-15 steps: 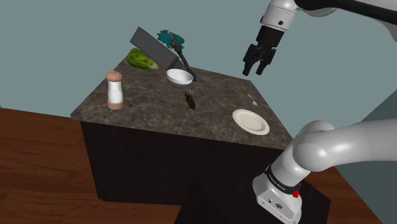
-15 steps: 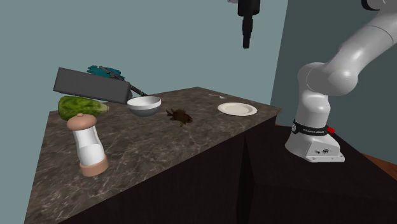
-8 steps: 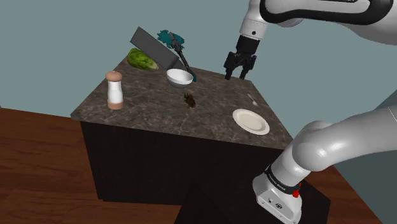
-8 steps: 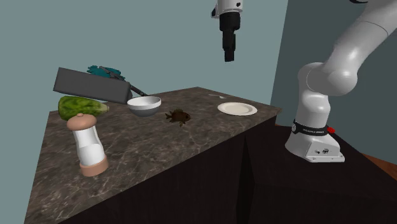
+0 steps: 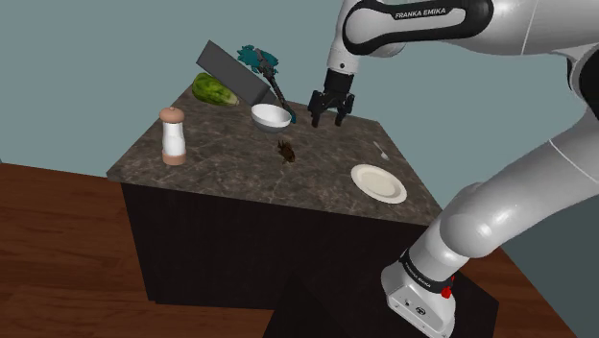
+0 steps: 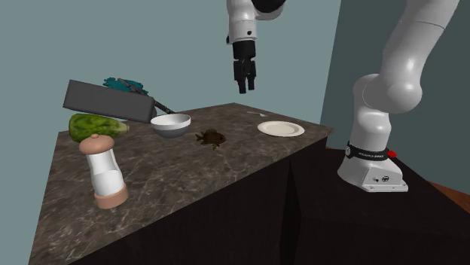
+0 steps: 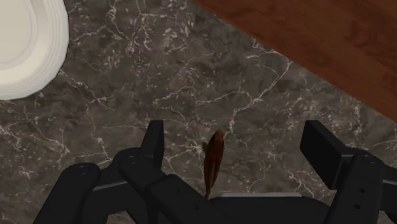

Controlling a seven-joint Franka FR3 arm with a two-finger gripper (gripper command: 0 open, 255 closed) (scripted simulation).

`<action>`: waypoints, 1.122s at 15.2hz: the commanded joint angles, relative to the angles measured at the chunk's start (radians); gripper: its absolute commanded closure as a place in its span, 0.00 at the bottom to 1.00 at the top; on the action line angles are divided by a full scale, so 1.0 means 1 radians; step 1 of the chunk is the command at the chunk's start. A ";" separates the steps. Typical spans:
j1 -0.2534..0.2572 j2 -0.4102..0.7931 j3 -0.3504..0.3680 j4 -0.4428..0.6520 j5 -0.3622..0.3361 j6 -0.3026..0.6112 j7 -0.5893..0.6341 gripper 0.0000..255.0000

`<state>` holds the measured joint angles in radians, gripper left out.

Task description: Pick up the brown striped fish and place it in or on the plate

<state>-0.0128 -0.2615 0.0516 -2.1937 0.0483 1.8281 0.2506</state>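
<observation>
— Well, what is seen to be changed since a second ago, taking the big things first?

— Only the fish is altered on the dark marble counter (image 5: 230, 158). The white arm (image 5: 422, 21) is moved: it is swung toward the shoulder view's left and brought lower over the top.

— And the gripper?

— In the earlier pictures the gripper (image 5: 326, 123) is shown high, out past the counter's far edge. Now it is hung above the marble, near the white bowl (image 5: 271, 117). Its fingers are spread apart and nothing is clasped.

— Where are the plate and the fish found?

— The cream plate (image 5: 378, 183) is left where it was, toward the stand's side of the counter. The brown striped fish (image 7: 214, 159) is now stood upright on the marble, between bowl and plate. In the wrist view it is framed between the fingers, untouched.
</observation>
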 commanded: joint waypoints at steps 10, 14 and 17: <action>-0.016 0.434 -0.009 0.252 -0.021 0.127 0.071 0.00; -0.019 0.594 -0.018 0.382 -0.025 0.138 0.092 0.00; -0.020 0.670 -0.022 0.438 -0.026 0.148 0.100 0.00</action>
<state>-0.0345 0.3927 0.0292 -1.7608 0.0225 1.9680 0.3460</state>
